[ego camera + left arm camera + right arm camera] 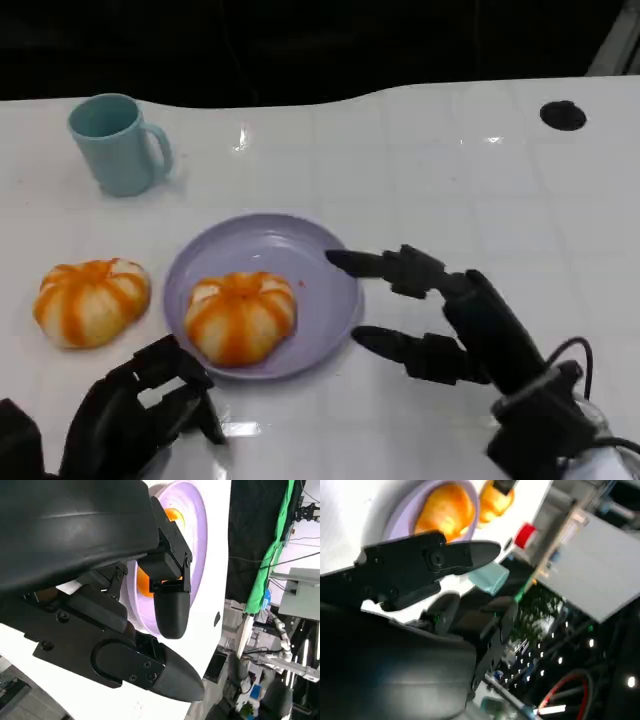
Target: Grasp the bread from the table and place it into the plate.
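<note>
Nearest us, our left hand (135,415) hangs with fingers curled, gripping nothing, and our right hand (450,320) stands beside the plate (330,300) with fingers spread, holding nothing; one bun (240,315) already lies in the plate, another bun (90,300) sits left of it on the table (450,180); both are round, orange-striped, lobed; we judge them light, soft, crushable, best cupped gently around the sides; farther back stands a mug (118,143).

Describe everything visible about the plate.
The plate is round, pale lavender, smooth and glossy like plastic, with a shallow raised rim. It lies flat on the white table, near its front middle. One orange-and-white bread bun rests on its near left part. The right hand has fingers spread beside its right rim, apparently not touching it.
</note>
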Robot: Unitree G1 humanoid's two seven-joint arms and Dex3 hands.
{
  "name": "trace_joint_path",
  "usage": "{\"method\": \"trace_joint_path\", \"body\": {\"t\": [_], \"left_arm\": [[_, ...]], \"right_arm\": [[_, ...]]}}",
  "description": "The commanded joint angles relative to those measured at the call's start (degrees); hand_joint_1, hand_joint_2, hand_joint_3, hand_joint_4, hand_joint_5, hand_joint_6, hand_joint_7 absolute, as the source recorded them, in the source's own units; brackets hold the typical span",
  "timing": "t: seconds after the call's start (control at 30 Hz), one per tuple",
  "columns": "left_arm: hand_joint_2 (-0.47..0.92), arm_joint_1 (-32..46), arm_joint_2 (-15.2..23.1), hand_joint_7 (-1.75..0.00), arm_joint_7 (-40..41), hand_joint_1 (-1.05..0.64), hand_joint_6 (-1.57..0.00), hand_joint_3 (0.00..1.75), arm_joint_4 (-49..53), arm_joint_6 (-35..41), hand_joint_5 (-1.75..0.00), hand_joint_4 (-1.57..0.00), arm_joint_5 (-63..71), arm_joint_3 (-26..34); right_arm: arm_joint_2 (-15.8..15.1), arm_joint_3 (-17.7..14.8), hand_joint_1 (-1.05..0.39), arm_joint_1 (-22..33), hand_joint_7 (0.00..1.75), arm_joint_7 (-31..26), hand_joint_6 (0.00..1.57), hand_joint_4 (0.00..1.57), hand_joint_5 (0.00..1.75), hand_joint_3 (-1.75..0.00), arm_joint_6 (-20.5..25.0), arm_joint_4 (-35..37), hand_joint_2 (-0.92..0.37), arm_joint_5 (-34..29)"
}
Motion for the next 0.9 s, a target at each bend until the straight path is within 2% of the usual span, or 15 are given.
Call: {"method": "trace_joint_path", "body": {"t": [0.03,0.23,0.33,0.47,0.67,0.83,0.9], "left_arm": [[0.77,1.11,0.38,-1.36,0.7,-1.04,-0.73,0.0,-0.34,0.8,-1.67,-0.77,0.31,-0.19],[0.76,1.4,0.22,-1.38,0.93,-1.04,-0.71,0.0,-1.07,1.34,-1.68,-0.76,0.17,-0.43],[0.77,1.7,0.2,-1.39,1.23,-1.04,-0.71,0.0,-1.74,1.57,-1.67,-0.76,0.31,-0.62],[0.77,1.69,0.33,-1.39,1.27,-1.05,-0.72,0.0,-1.68,1.33,-1.67,-0.77,0.44,-0.84],[0.77,1.54,0.39,-1.33,0.83,-1.03,-0.76,0.0,-1.6,1.8,-1.68,-0.76,-0.14,-0.7],[0.77,1.82,0.55,-1.26,0.72,-1.02,-0.82,0.0,-2.04,2.27,-1.68,-0.76,-0.47,-0.53],[0.77,1.87,0.64,-1.24,0.54,-1.02,-0.84,0.0,-1.99,2.17,-1.68,-0.76,-0.55,-0.42]], "right_arm": [[0.17,-2.25,-0.34,4.63,0.68,4.83,0.78,0.49,1.37,-1.01,0.82,-3.85,-0.54,6.9],[0.68,-4.32,-0.3,10.94,1.22,10.6,0.73,0.64,1.55,-1.18,2.77,-8.18,-0.47,14.28],[0.57,-5.16,-0.28,14.36,1.36,14.29,0.72,0.69,1.61,-1.18,3.59,-10.26,-0.49,18.38],[0.41,-6.46,-0.28,18.51,1.49,18.19,0.68,0.71,1.73,-1.14,3.7,-12.22,-0.52,22.12],[1.08,-8.42,-0.3,22.24,1.61,20.77,0.64,0.76,1.75,-1.09,3.59,-14.56,-0.54,23.53],[1.13,-9.56,-0.29,25.39,1.64,20.71,0.63,0.78,1.75,-1.13,8.19,-19.03,-0.52,24.09],[1.59,-9.92,-0.27,25.83,1.64,20.92,0.62,0.78,1.75,-1.16,8.55,-19.16,-0.5,24.16]]}}
